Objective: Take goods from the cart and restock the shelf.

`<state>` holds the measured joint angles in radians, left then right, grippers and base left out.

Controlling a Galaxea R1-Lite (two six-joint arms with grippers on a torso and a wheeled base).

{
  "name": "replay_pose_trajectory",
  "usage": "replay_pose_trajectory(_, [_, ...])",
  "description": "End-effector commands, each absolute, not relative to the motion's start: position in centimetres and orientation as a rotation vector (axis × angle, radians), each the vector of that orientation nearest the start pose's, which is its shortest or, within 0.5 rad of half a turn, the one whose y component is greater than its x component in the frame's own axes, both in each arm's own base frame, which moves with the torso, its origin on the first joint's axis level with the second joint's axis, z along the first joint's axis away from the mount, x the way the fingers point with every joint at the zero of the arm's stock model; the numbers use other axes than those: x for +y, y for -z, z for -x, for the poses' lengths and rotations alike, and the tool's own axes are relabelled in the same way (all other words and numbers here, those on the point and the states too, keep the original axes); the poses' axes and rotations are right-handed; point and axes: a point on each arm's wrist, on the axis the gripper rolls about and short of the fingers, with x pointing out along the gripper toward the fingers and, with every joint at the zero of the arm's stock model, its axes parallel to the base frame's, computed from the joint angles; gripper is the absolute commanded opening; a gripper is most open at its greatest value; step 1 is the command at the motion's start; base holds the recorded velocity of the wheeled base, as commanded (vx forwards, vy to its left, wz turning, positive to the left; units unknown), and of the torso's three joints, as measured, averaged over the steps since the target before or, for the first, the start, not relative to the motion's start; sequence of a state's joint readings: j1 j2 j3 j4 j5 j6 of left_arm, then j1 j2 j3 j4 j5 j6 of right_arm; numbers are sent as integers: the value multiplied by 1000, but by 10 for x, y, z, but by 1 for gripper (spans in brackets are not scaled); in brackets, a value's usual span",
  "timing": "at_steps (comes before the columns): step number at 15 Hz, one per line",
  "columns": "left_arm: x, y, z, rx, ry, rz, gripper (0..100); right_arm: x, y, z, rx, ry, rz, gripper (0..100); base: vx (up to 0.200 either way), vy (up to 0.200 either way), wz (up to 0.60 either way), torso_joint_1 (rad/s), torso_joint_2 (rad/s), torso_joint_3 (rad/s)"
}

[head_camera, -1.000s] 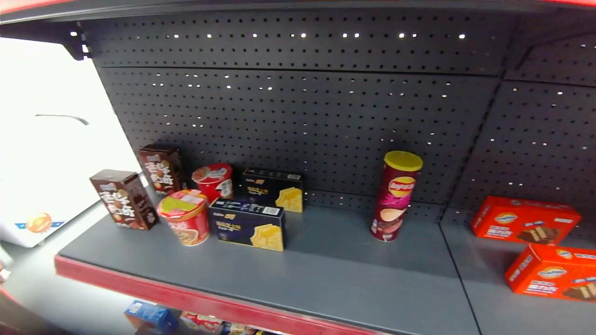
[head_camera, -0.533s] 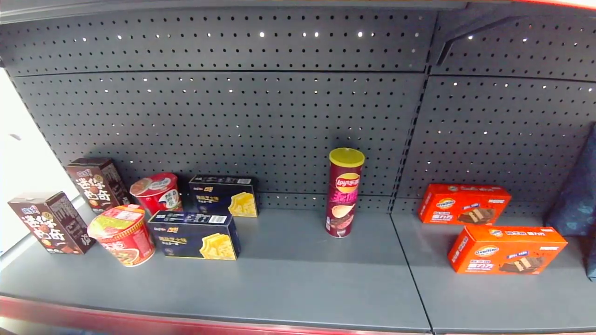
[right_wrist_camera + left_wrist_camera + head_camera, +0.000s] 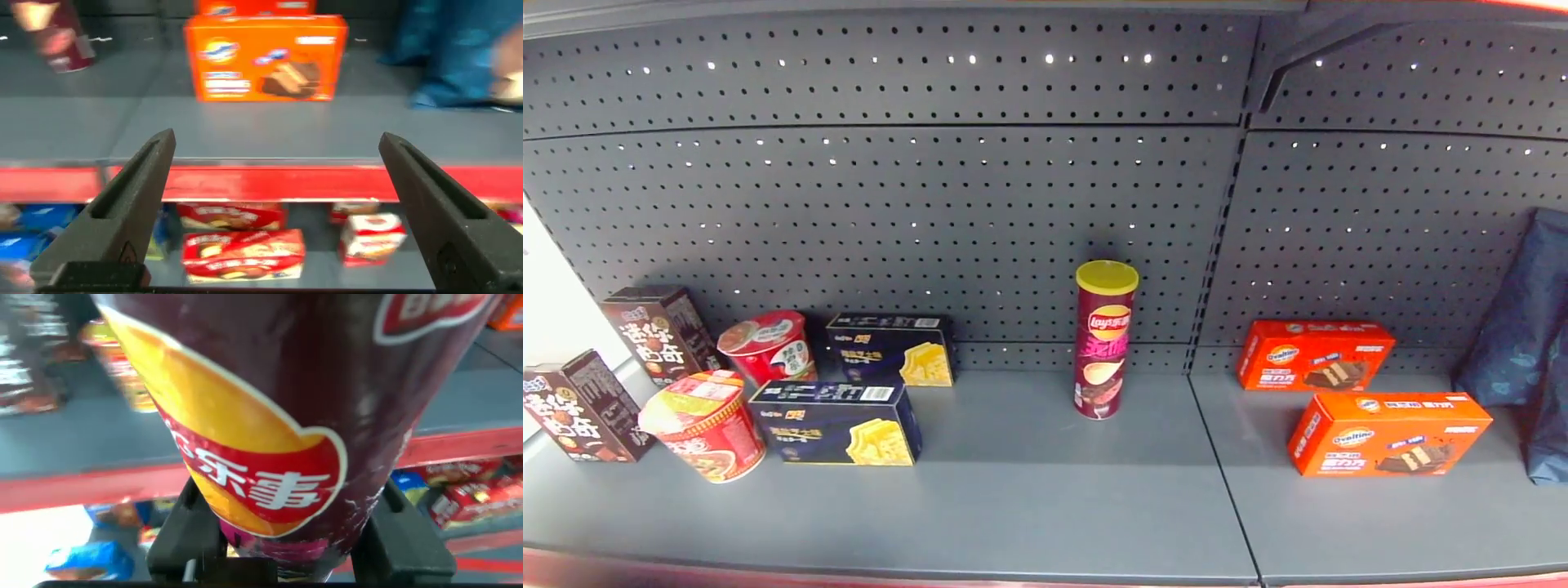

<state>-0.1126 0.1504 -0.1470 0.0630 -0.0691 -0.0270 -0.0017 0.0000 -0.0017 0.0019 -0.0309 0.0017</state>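
Observation:
My left gripper [image 3: 294, 539] is shut on a maroon chips can [image 3: 310, 416] with a yellow and red label, held in front of the shelf's red front edge [image 3: 82, 486]. An identical chips can [image 3: 1104, 339] with a yellow lid stands upright at the back of the grey shelf [image 3: 1045, 490]. My right gripper [image 3: 278, 140] is open with nothing between its fingers, level with the shelf's edge [image 3: 270, 181] and facing an orange box [image 3: 263, 57].
On the shelf's left stand two brown boxes [image 3: 658, 333], two noodle cups [image 3: 704, 425] and two dark blue boxes [image 3: 837, 423]. Two orange boxes [image 3: 1388, 434] lie on the right, with dark blue bags [image 3: 1523, 327] beyond. More packs [image 3: 241, 253] sit on the lower shelf.
The head camera has swung to the right, so the whole shelf has slid left in the picture and the blue bags have come into view. The goods themselves have not moved.

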Motion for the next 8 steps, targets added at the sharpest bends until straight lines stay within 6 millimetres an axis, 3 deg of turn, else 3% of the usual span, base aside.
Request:
replay_pose_trajectory(1, [1,-113,21,53,180,26,0,-1,-76,23,2,32,-2,100,0,0,0,0,0,0])
replay_pose_trajectory(6, [1,-118,23,35,179,27,0,-1,-76,23,2,32,-2,100,0,0,0,0,0,0])
replay_pose_trajectory(8, [1,-129,25,1,178,26,0,-1,-76,23,2,32,-2,100,0,0,0,0,0,0])
